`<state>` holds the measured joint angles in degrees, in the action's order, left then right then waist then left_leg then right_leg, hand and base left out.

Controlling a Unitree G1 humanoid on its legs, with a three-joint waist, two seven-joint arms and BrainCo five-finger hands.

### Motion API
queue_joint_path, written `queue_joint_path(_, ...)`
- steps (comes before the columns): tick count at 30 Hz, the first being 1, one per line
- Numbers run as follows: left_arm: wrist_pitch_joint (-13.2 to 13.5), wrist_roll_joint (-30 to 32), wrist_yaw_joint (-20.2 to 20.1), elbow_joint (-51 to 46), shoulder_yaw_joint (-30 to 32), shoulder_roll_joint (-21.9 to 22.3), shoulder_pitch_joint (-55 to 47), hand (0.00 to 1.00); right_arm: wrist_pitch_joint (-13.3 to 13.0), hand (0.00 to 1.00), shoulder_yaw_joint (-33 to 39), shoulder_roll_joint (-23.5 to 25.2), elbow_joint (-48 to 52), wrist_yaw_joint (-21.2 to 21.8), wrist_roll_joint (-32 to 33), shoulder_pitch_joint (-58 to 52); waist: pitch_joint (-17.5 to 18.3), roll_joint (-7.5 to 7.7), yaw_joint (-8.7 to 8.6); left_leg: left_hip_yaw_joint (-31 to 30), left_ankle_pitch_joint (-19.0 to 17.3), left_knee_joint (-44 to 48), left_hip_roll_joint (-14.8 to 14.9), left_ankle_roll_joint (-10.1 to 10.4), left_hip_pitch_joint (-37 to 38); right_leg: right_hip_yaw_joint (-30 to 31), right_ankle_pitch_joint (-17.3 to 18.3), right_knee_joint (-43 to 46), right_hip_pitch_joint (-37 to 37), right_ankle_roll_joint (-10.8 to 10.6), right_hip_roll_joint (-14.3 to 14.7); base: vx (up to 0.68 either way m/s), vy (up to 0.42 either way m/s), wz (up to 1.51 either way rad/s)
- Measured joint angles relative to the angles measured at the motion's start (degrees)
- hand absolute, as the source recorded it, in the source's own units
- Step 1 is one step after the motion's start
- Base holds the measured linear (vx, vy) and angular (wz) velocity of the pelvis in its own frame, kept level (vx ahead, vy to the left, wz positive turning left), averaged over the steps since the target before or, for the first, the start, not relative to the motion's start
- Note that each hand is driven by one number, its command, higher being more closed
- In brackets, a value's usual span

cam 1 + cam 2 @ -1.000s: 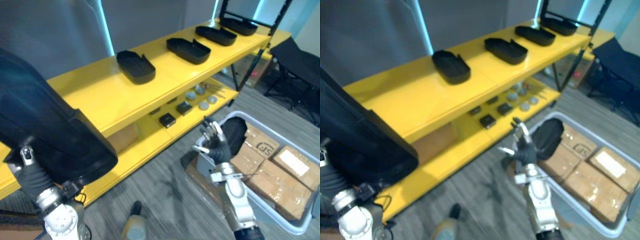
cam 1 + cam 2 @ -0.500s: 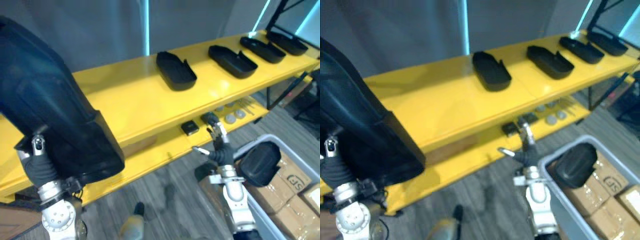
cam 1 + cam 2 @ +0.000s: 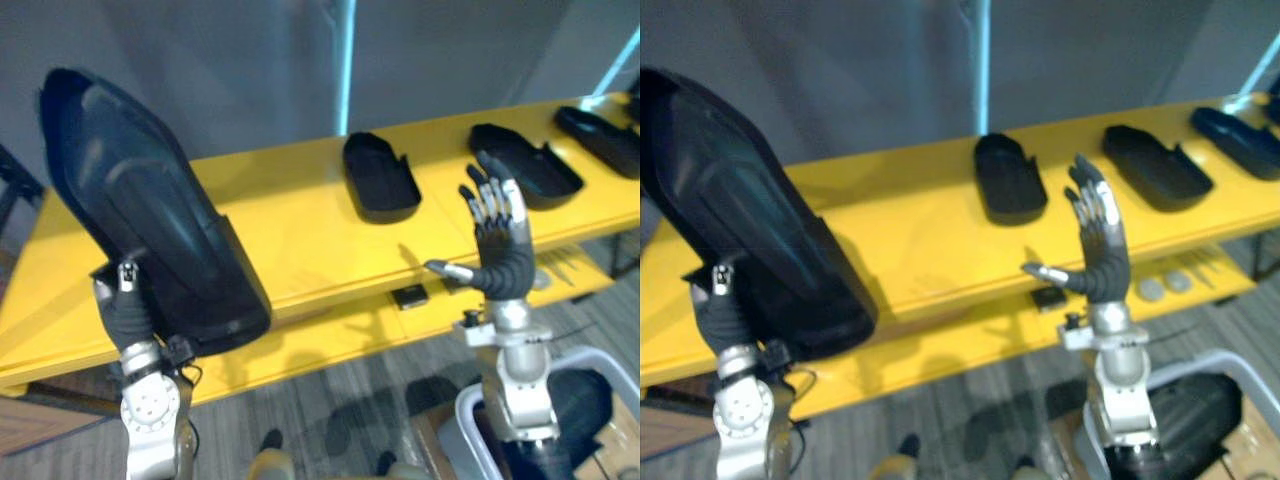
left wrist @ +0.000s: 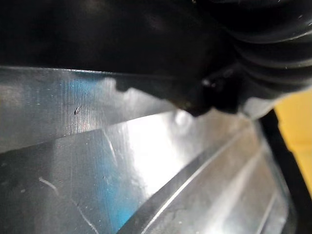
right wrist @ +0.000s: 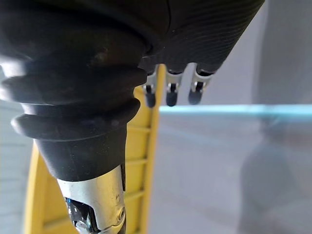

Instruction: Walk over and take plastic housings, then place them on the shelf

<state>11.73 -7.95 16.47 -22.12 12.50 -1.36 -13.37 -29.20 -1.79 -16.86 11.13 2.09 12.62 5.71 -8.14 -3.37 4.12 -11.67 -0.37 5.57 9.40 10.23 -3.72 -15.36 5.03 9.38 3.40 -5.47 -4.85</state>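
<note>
Right hand (image 3: 498, 255) is raised in front of the yellow shelf (image 3: 290, 230), fingers straight and spread, thumb out to the side, nothing in its grasp; left hand (image 3: 127, 312) is at the shelf's left end, under a large black plastic housing (image 3: 150, 220) that stands upright and leans over the top board; its fingers are hidden behind the housing, so I cannot tell how they sit; in the left wrist view the glossy wall of that housing lies close against the dark ribbed cover; four more black housings lie in a row on the shelf's top board, one (image 3: 380, 177) left of the right hand, a second (image 3: 525, 160) behind it, a third and a fourth further right; on the shelf's lower board (image 3: 330, 335) sit a small black box (image 3: 408, 295) and round silver discs (image 3: 1151, 289); below the shelf's right part, a grey bin (image 3: 470, 440) holds another black housing (image 3: 1185, 410).
</note>
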Motion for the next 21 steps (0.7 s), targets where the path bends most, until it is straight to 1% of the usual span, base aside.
queue_joint_path(1, 0.05, -0.46, -0.54, -0.42, -0.01, -0.02, -0.34, 1.00, 0.35, 0.00, 0.06, -0.03, -0.12, -0.38, -0.02, 0.20, 0.00, 0.01, 0.05, 1.06, 0.27, -0.03, 0.02, -0.23, 0.13, -1.02, 0.12, -0.12, 0.73, 0.16, 0.06, 0.18, -0.166, 0.90)
queue_joint_path(2, 0.37, -0.68, -1.62, -0.68, 0.01, -0.02, -0.45, 1.00, 0.64, 0.00, 0.04, 0.01, -0.39, -1.27, -0.09, 0.25, 0.00, 0.02, 0.45, 2.62, 0.74, -0.29, -0.04, -0.73, 0.29, -2.20, 0.42, -0.23, 1.58, 0.62, 0.03, 0.10, -0.077, 0.58)
queue_joint_path(3, 0.54, -0.66, -2.44, -1.18, -0.09, -0.03, -0.52, 1.00, 0.88, 0.00, 0.03, 0.31, -0.55, -2.42, -0.42, 0.18, 0.10, 0.05, 1.08, 3.27, 1.04, -1.45, -0.13, -1.13, 0.85, -2.99, 0.70, -0.58, 2.20, 0.92, -0.01, 0.08, -0.055, 0.51)
queue_joint_path(4, 0.70, -0.65, -2.87, -1.39, -0.16, -0.03, -0.51, 1.00, 0.88, 0.00, 0.07, 0.45, -0.54, -3.09, -0.60, 0.20, 0.14, 0.09, 1.23, 3.21, 1.06, -1.98, -0.15, -1.11, 0.99, -3.53, 0.74, -1.06, 2.59, 0.94, 0.03, 0.06, -0.022, 0.35)
queue_joint_path(5, 0.98, -0.57, -3.88, -1.51, -0.24, -0.04, -0.51, 1.00, 0.91, 0.00, 0.31, 1.06, -0.53, -4.64, -1.62, 0.24, 0.17, 0.46, 1.53, 3.68, 1.06, -3.37, -0.25, -1.11, 1.40, -3.64, 0.89, -1.90, 2.84, 0.88, -0.06, 0.05, 0.000, 0.09)
queue_joint_path(6, 0.96, -0.41, -4.37, -1.48, -0.27, -0.29, -0.51, 1.00, 0.99, 0.00, 0.58, 2.28, -0.53, -6.31, -2.95, 0.16, 0.10, 1.25, 1.49, 4.55, 1.31, -4.15, -0.60, -1.02, 1.69, -3.47, 0.97, -2.45, 2.87, 0.80, -0.50, 0.05, 0.014, -0.04)
queue_joint_path(7, 0.96, -0.23, -4.47, -1.47, -0.34, -0.52, -0.46, 1.00, 1.01, 0.00, 0.72, 2.98, -0.51, -7.17, -3.47, -0.07, 0.16, 1.73, 1.27, 4.82, 1.41, -4.27, -0.89, -1.16, 1.70, -3.38, 0.98, -2.68, 2.87, 0.77, -0.82, 0.02, 0.035, -0.18)
queue_joint_path(8, 0.89, 0.19, -5.05, -1.46, -0.40, -0.61, 0.04, 1.00, 1.05, 0.00, 1.46, 4.20, -0.28, -8.47, -4.30, -1.19, 0.23, 2.54, 0.81, 5.79, 1.69, -4.93, -1.36, -1.53, 2.18, -3.12, 1.00, -2.94, 2.83, 0.71, -1.25, 0.01, 0.035, -0.23)
queue_joint_path(9, 0.68, 0.94, -5.83, -1.40, -0.38, -0.83, 0.42, 1.00, 1.69, 0.00, 2.51, 5.32, 0.03, -8.73, -4.36, -2.53, 0.39, 3.18, 0.00, 6.72, 2.08, -5.94, -1.90, -1.96, 3.25, -2.24, 1.02, -2.94, 2.86, 0.62, -1.90, 0.01, 0.049, -0.27)
queue_joint_path(10, 0.56, 1.63, -6.11, -1.29, -0.35, -1.02, 0.67, 1.00, 2.12, 0.00, 3.17, 5.84, 0.42, -8.78, -4.33, -3.36, 0.46, 3.36, -0.26, 7.53, 2.18, -6.51, -2.09, -2.10, 3.91, -1.64, 1.05, -2.92, 2.83, 0.30, -2.16, 0.00, 0.057, -0.45)
queue_joint_path(11, 0.29, 2.46, -6.77, -0.99, -0.38, -2.14, 1.33, 1.00, 2.86, 0.00, 4.37, 6.73, 1.61, -9.03, -4.30, -5.17, 0.59, 3.47, -0.73, 9.25, 2.27, -7.35, -2.35, -2.24, 5.09, -0.34, 0.98, -3.00, 2.76, 0.08, -2.60, -0.01, 0.070, -0.54)
queue_joint_path(12, 0.17, 3.53, -7.76, -0.24, -0.27, -4.01, 2.64, 1.00, 3.17, 0.00, 5.51, 7.54, 2.62, -9.05, -4.15, -7.13, 0.63, 3.43, -1.78, 10.70, 2.36, -7.83, -2.53, -2.39, 5.78, 0.55, 0.74, -3.09, 2.61, -0.33, -3.00, -0.02, 0.062, -0.57)
queue_joint_path(13, 0.10, 3.94, -8.23, 0.41, -0.26, -5.07, 3.60, 1.00, 3.28, 0.00, 6.05, 7.92, 3.12, -8.98, -3.85, -8.27, 0.72, 3.38, -2.21, 11.36, 2.42, -8.16, -2.60, -2.48, 6.14, 1.39, 0.55, -3.17, 2.45, -0.65, -3.08, -0.03, 0.062, -0.54)
queue_joint_path(14, -0.76, 4.06, -9.43, 1.54, -0.32, -7.13, 5.65, 1.00, 3.52, 0.00, 7.12, 8.63, 3.86, -8.53, -3.77, -10.43, 0.83, 3.28, -3.08, 12.74, 2.43, -8.58, -2.64, -2.53, 6.80, 2.48, 0.30, -3.40, 2.08, -1.02, -3.23, -0.04, 0.044, -0.46)
queue_joint_path(15, -1.11, 4.02, -10.07, 2.22, -0.32, -7.99, 6.54, 1.00, 3.74, 0.00, 7.67, 8.97, 4.20, -8.33, -3.77, -11.47, 1.28, 3.21, -3.66, 13.58, 2.57, -9.02, -2.62, -2.72, 6.88, 3.06, 0.17, -3.48, 1.53, -1.19, -3.26, -0.04, 0.050, -0.57)
queue_joint_path(17, -3.82, 3.68, -11.39, 6.58, -0.34, -10.44, 11.51, 1.00, 4.42, 0.00, 9.88, 9.52, 5.31, -7.00, -3.69, -15.14, 2.10, 2.42, -5.67, 16.17, 2.85, -9.78, -2.67, -3.03, 6.95, 5.61, -1.14, -4.33, -0.04, -1.46, -3.25, -0.02, 0.044, -0.53)
queue_joint_path(18, -4.70, 3.37, -11.61, 8.11, -0.35, -10.87, 12.96, 1.00, 4.60, 0.00, 10.53, 9.67, 5.62, -6.59, -3.65, -16.08, 2.22, 2.23, -6.18, 16.86, 2.90, -10.01, -2.68, -3.04, 7.06, 6.24, -1.36, -4.42, -0.42, -1.49, -3.25, -0.02, 0.046, -0.50)
queue_joint_path(21, -8.57, 3.16, -11.05, 18.93, -0.13, -14.44, 20.21, 1.00, 5.56, 0.00, 13.01, 9.90, 5.87, -3.30, -2.34, -19.26, 2.24, 1.67, -9.37, 19.56, 2.86, -10.09, -2.69, -3.07, 7.69, 8.96, -2.41, -5.04, -1.37, -1.72, -3.11, -0.02, 0.027, -0.46)
